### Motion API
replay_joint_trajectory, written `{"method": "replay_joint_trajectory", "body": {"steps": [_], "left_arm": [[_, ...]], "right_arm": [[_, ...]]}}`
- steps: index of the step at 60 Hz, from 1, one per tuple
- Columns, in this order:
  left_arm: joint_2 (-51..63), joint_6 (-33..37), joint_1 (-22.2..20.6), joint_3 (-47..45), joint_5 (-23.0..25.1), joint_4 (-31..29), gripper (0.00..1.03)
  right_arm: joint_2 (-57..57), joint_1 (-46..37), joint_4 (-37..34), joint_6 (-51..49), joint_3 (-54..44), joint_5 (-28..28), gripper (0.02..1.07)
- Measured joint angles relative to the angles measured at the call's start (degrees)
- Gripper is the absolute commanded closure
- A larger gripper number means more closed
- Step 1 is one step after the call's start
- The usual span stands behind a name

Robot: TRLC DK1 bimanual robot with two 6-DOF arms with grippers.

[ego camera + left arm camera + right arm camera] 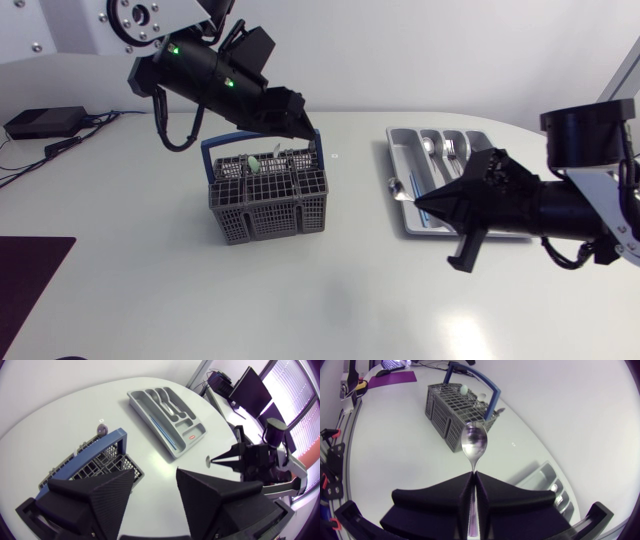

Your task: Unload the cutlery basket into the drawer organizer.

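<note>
Your right gripper point(473, 477) is closed tight on the handle of one spoon point(474, 442), whose bowl sticks out ahead of the fingertips, towards the basket point(268, 205). In the head view the spoon hangs above the organizer point(440, 130), at its near corner on the basket side, not yet laid in a compartment. Your left gripper point(155, 480) stands wide apart and holds nothing; it hovers close over the basket's blue handle point(208, 150), and whether it touches the handle cannot be told. Basket and organizer sit apart on the white table point(330, 300), the basket near the middle, the organizer on your right. Progress, as a judgement: unloading is under way, roughly midway. Count: one basket, one organizer, one spoon in transit. The organizer holds at least three items: two metal pieces point(428, 146) in the short far compartments and a thin blue piece point(161, 427) in the long side compartment. The basket holds at least three: two pale ends point(465, 390) and one dark end point(497, 411) show above its rim; anything lower is hidden by the mesh.
</note>
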Motion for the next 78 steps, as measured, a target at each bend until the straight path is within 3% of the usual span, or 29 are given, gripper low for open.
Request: {"method": "replay_joint_trajectory", "body": {"steps": [14,29,36,45,72,74,78], "left_arm": [[-0.94,5.86,0.02,-0.9,-4.81,-1.86,0.35],[-5.27,10.82,0.02,-7.54,-9.66,-1.9,0.19],[-6.82,12.17,0.02,-10.62,-10.99,-1.81,0.1],[-9.05,13.14,0.48,-15.1,-12.39,-0.5,0.06],[-13.33,13.73,2.21,-26.03,-15.89,7.41,0.05],[-13.4,13.79,2.32,-26.47,-16.04,7.52,0.05],[-13.84,14.08,2.64,-27.45,-16.09,8.17,0.05]], "right_arm": [[9.27,-16.59,-3.17,-16.06,2.23,-9.09,0.97],[22.77,-27.74,-3.32,-31.39,6.91,-12.74,1.0],[28.28,-30.8,-3.61,-36.98,9.99,-12.87,1.01],[34.53,-33.31,-6.03,-42.32,15.56,-12.44,1.01],[46.75,-33.81,-7.06,-50.82,21.92,-3.06,1.01],[46.77,-33.77,-6.78,-51.06,21.92,-2.54,0.95],[46.77,-33.77,-6.36,-51.08,22.1,-2.05,0.57]]}}
